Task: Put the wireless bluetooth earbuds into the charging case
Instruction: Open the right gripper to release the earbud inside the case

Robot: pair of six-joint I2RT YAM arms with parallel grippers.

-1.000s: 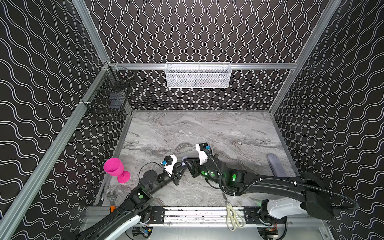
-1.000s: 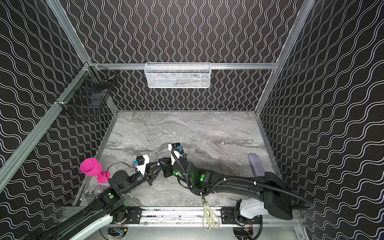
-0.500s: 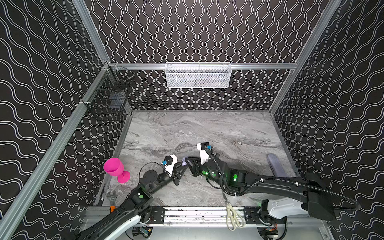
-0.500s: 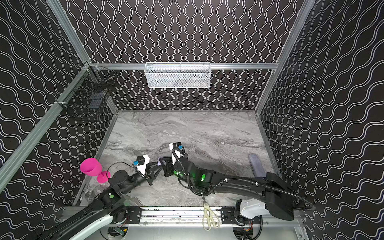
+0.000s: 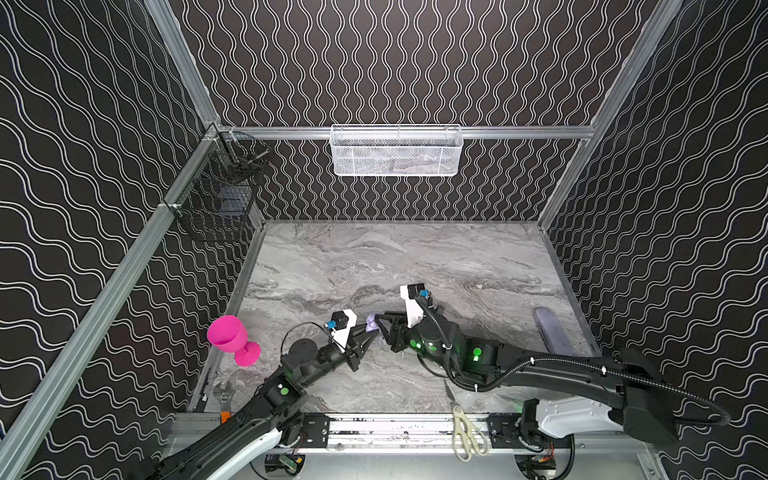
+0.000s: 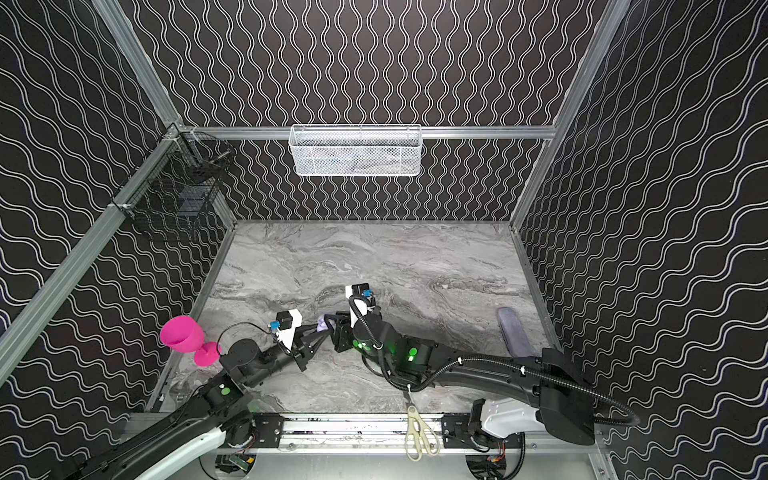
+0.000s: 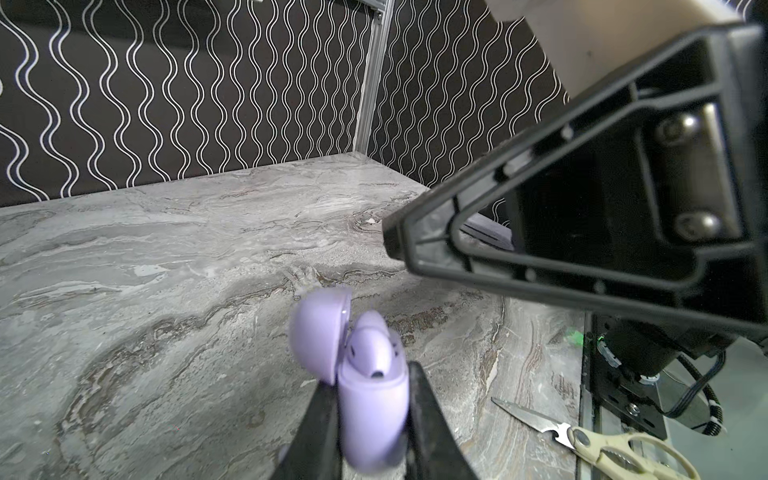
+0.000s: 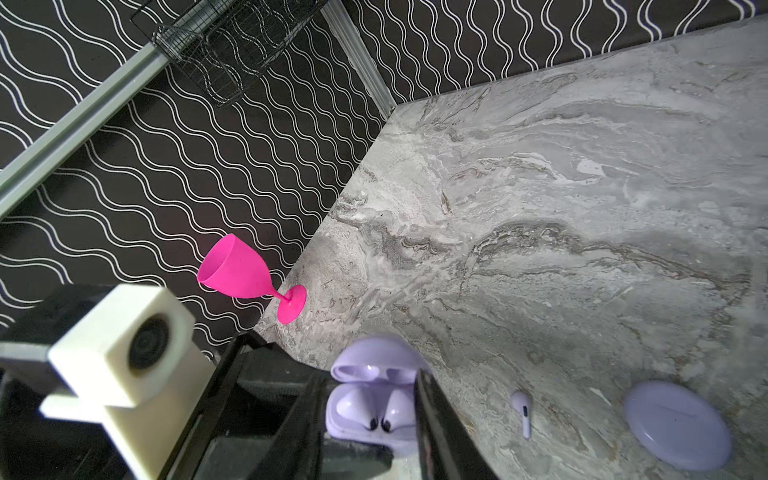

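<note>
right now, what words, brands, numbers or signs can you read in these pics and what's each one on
None: no word, brand, number or sign is readable in any view. The charging case, loose earbud, lavender disc, pink goblet and scissors show plain surfaces; any print on the arms is too small to tell.

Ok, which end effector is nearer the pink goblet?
Left. The left end effector, shut on the charging case, sits mid-table right of the pink goblet; the right end effector is just beyond it, farther off.
</note>
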